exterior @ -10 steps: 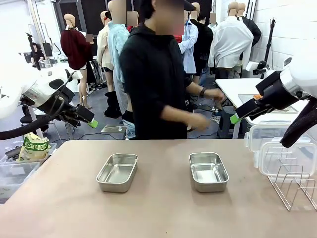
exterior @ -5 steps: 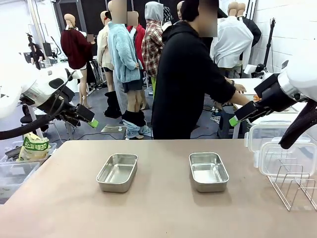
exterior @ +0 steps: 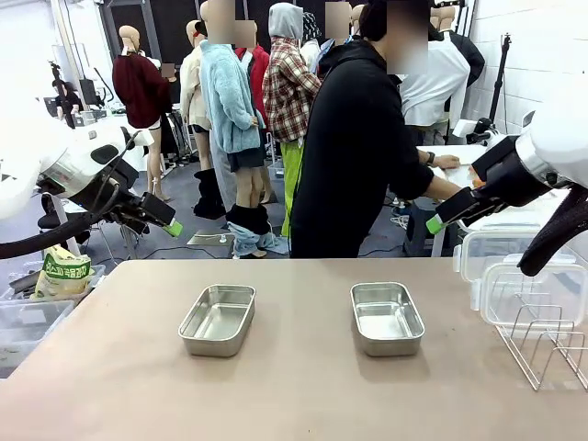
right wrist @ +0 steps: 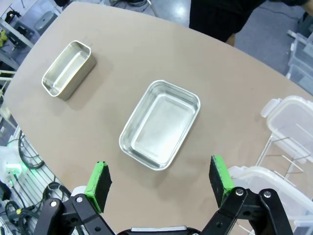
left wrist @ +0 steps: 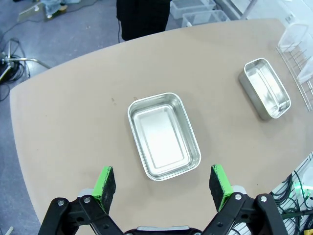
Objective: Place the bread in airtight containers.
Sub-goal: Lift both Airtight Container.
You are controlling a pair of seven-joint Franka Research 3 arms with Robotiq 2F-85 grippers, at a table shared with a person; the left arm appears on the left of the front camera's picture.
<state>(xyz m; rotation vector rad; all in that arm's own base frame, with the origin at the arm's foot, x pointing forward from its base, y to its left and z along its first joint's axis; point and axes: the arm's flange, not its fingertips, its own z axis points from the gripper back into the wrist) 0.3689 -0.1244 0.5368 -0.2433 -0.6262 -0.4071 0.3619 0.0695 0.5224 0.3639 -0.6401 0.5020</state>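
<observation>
Person (exterior: 354, 156) shifted right beyond the desk (exterior: 294, 395); left hand (left wrist: 162, 180) hangs released, aimed at left pan (exterior: 218, 319), right hand (right wrist: 159, 177) released, at right pan (exterior: 387, 317).

Left gripper (left wrist: 163, 182) hangs wide open above one steel pan (left wrist: 164, 135); second pan (left wrist: 266, 88) lies well apart on the table (left wrist: 73, 122).

This looks like a robotics lab. The white left arm (exterior: 78, 170) and right arm (exterior: 560, 138) flank a tan surface (exterior: 294, 395). Cables (left wrist: 7, 69) trail across the grey floor (left wrist: 63, 29), clear storage bins (left wrist: 195, 7) sit alongside, and a white workbench (exterior: 441, 170) stands behind.
</observation>
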